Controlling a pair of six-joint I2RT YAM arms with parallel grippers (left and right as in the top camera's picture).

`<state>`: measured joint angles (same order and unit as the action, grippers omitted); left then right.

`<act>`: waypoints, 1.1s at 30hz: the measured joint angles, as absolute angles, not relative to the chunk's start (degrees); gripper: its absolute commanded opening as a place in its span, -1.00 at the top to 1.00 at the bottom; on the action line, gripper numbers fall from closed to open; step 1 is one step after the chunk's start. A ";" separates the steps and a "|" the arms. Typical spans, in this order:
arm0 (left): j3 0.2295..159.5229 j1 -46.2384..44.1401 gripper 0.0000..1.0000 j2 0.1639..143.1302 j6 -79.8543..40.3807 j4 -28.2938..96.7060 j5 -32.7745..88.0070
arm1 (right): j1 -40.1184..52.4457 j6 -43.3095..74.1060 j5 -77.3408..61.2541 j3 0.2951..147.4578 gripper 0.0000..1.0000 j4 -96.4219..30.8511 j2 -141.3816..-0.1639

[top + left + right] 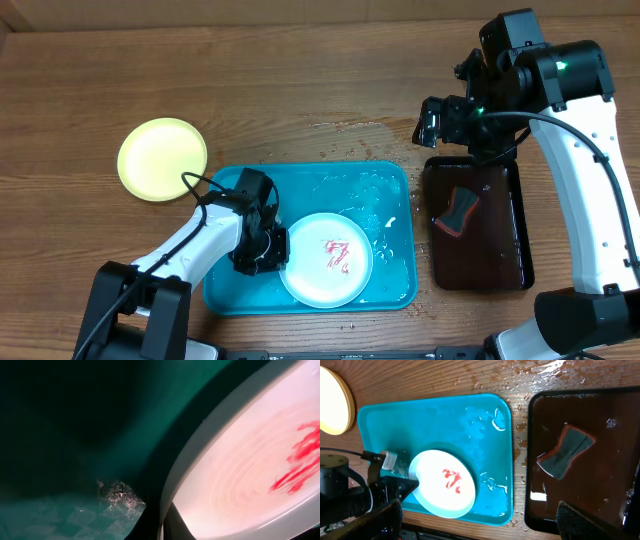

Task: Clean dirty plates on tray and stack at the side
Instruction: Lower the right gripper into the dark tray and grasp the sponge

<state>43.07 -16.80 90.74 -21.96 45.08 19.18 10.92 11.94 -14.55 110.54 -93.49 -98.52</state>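
Left wrist view: left fingers [177, 527] pinch shut on the rim of the red-smeared white round plastic plate [240, 475] in the wet turquoise rectangular plastic tray [75, 510]; wetness could let it slip. The right fingers [580, 520] gape empty.

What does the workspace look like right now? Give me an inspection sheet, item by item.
Surface: wooden table, wet splashes beside the tray's far edge.
Job's things: turquoise tray, wet; smeared plate lying in it, red marks; yellow-green plate on the table, apart, no smears visible.
For cleaning: dark tray holding a sponge.
Grippers: left gripper shut on the smeared plate's left rim; right gripper open above the dark tray's far corner.
Cables: black cable loops behind the left gripper; second cable trails from the right gripper.
Surroundings: nothing seen.
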 measured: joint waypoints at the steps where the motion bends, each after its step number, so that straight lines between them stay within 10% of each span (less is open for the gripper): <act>1: 43.07 -16.49 0.92 90.74 -22.31 44.64 19.42 | 10.92 11.94 -14.46 110.54 -0.93 -93.45 -98.52; 14: 49.60 -12.97 0.71 90.83 -18.46 40.77 16.97 | 10.96 25.17 0.62 104.05 -0.54 -92.73 -98.52; 25: 51.44 -12.97 0.91 90.83 -15.77 42.22 16.45 | 10.96 33.30 2.13 76.93 -0.55 -78.94 -98.89; 29: 51.44 -12.97 0.65 90.83 -14.81 42.33 15.59 | 10.96 35.20 2.11 72.66 -0.56 -75.81 -98.89; 33: 51.44 -12.97 -0.31 90.87 -14.59 42.94 15.29 | 10.96 36.25 2.09 71.42 -0.57 -75.37 -98.89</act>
